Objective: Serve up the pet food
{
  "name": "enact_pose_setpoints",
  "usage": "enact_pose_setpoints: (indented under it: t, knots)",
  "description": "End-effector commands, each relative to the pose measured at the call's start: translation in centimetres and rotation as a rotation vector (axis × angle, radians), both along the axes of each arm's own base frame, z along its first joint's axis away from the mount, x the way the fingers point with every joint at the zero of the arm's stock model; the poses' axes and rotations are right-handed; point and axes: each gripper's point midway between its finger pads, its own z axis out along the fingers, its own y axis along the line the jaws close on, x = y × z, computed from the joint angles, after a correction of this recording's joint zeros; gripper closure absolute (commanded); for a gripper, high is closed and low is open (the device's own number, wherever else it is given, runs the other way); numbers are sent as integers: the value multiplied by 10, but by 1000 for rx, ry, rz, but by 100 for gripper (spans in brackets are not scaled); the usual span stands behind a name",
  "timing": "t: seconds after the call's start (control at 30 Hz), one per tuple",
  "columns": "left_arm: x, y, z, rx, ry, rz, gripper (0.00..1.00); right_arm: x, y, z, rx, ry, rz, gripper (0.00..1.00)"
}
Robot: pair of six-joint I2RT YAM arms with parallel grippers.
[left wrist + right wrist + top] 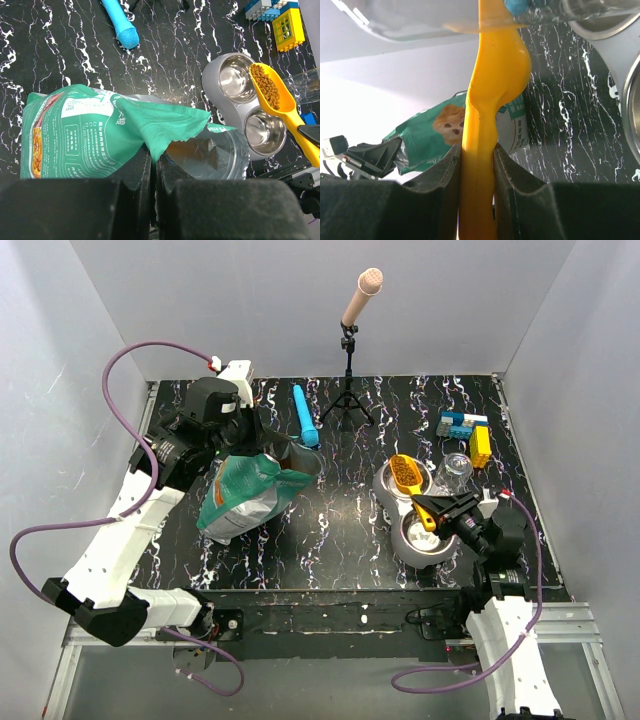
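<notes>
Plainly, a glossy yellow scoop (291,107) cradles granular kibble (264,85).

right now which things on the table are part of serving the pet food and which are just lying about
In the job:
food bag, pinched by the left pincer
scoop full of kibble, held by the right pincer
double bowl, both cups empty

Lying about:
blue stick
tripod stand
toy bricks
clear cup

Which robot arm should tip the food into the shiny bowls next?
Right. The right claw pinches the yellow plastic scoop, full of brown kibble, above the grey double bowl. The left claw is busy holding the green food bag.
</notes>
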Motion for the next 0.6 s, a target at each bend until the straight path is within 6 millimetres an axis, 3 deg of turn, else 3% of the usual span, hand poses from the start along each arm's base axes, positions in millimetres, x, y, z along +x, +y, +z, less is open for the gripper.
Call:
enact_pose_setpoints:
  t: [0.0,0.37,0.57]
  knots:
    - [-1,0,74,-121,-214,-15,100,11,-9,9,-3,-80,-70,99]
    - [-2,0,76,-131,-210,-13,100,11,-15,-27,-57,90,-101,99]
    - [-3,2,76,-135,-209,-3,100,8,-22,-32,-93,158,-139,99]
